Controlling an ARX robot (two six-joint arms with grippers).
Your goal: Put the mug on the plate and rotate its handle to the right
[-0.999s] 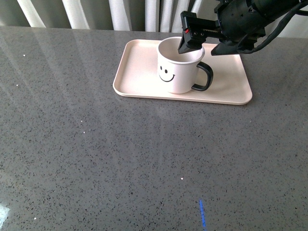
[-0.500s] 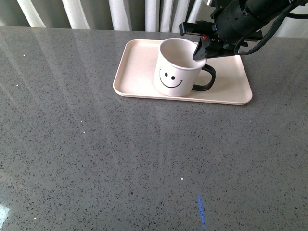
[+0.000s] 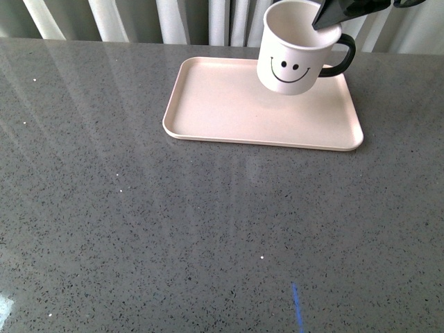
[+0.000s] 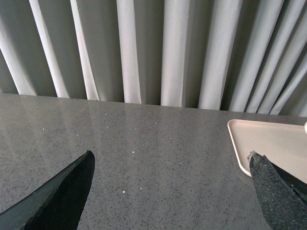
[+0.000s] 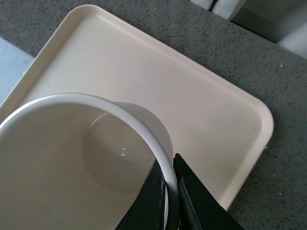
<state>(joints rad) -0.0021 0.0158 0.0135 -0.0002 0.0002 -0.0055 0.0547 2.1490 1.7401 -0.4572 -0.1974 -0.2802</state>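
— Lifted since half a second ago: mug [image 3: 295, 48] up off the plate [image 3: 208, 104] and carried toward 1 o'clock. Now hanging tilted over the plate's far right part, with smiley [image 3: 290, 69] toward the camera and handle [image 3: 341, 57] out at 3 o'clock.

— Held how?

— Pinched at the rim by the right fingers [image 5: 187, 191], one inside the wall, one outside, close beside the handle. Meanwhile left fingers [image 4: 57, 196] spread wide, holding nothing, over the tabletop [image 3: 208, 229] off the plate's 9 o'clock side.

— Feel of it?

— Probably ceramic or hard plastic: stiff, glossy, likely slick under so thin a pinch, liable to chip if dropped. Empty inside, so no spill to fear. Hung from one edge, hence the tilt. Safest hold judged to be across the wall near the handle, as now.

— Room to set down?

— Plenty. Nothing else on the plate, far wider than the mug, with a low raised rim all round. Best to land toward the centre, clear of the 12 and 3 o'clock edges. Behind, curtains [image 4: 172, 48] close at 12 o'clock, so little room that way. Open tabletop from 6 to 9 o'clock. Handle already about right; probably only a small turn needed after landing.
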